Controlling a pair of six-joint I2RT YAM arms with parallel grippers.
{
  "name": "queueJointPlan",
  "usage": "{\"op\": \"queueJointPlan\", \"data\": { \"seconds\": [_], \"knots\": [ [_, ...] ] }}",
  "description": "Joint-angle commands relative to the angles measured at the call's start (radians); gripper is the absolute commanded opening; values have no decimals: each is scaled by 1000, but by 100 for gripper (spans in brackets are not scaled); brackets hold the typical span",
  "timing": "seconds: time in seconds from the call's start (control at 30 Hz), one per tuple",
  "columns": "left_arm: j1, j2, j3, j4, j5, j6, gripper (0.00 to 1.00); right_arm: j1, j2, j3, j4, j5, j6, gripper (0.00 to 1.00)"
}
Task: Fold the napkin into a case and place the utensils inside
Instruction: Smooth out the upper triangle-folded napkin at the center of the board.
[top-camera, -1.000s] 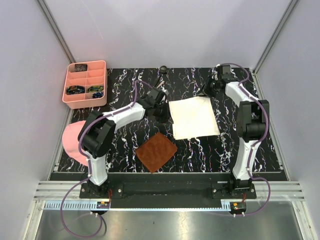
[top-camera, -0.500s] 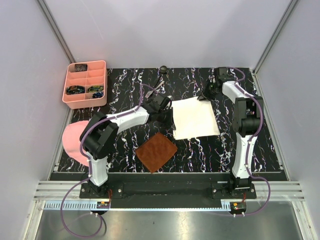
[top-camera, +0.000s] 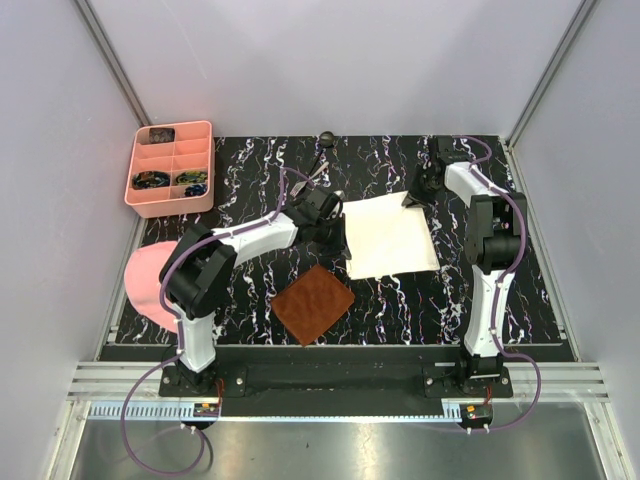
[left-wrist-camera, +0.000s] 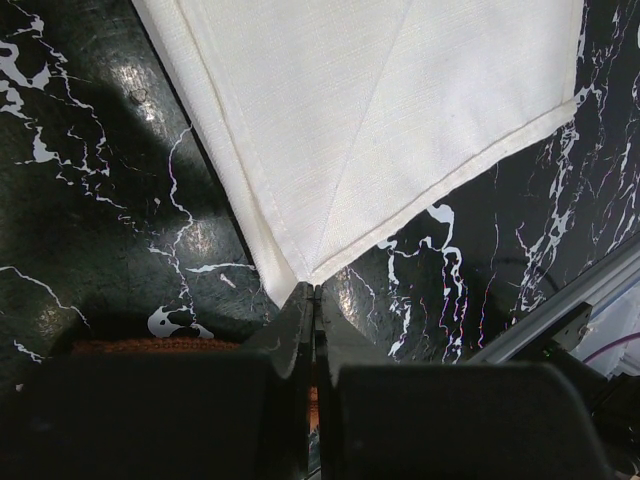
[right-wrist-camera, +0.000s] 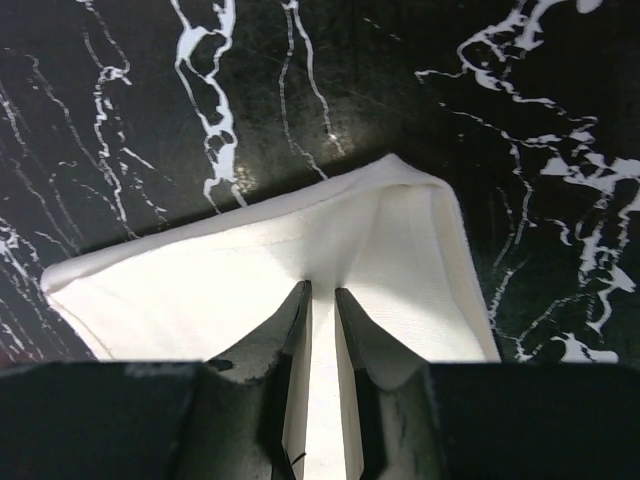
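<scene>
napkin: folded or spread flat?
Folded. The napkin lies as a flat rectangle, and the left wrist view shows doubled layers along its edge and a diagonal crease.

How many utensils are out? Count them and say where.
2. The dark spoon lies near the far edge of the table; the grey fork lies just nearer, beside the left arm, which may hide more.

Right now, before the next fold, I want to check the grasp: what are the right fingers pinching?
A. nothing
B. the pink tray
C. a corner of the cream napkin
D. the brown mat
C: in the right wrist view the right fingers nip a raised ridge of the napkin near its corner.
</scene>
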Motion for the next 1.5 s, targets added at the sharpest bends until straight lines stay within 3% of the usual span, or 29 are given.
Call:
{"op": "queueJointPlan", "data": {
  "seconds": [0.0,0.23,0.33,0.4,0.63,0.93,1.47],
  "knots": [
    [1,-27,-2,30,-6,-5,0,-14,-21,22,-40,76,-39,23],
    [24,-51,-2,34,-1,-11,1,-11,-97,-15,-52,84,-52,24],
    [70,-84,-16,63,25,-35,5,19,-169,-52,-61,125,-62,33],
    [114,-110,-48,97,35,-63,6,68,-217,-58,-84,133,-72,41],
    [243,-263,-152,162,43,-140,15,334,-286,-92,-159,130,-83,54],
    [360,-381,-254,205,89,-166,22,551,-216,-66,-210,185,-52,55],
    [377,-395,-310,237,127,-167,22,647,-154,-76,-279,307,-57,57]
  ]
}}
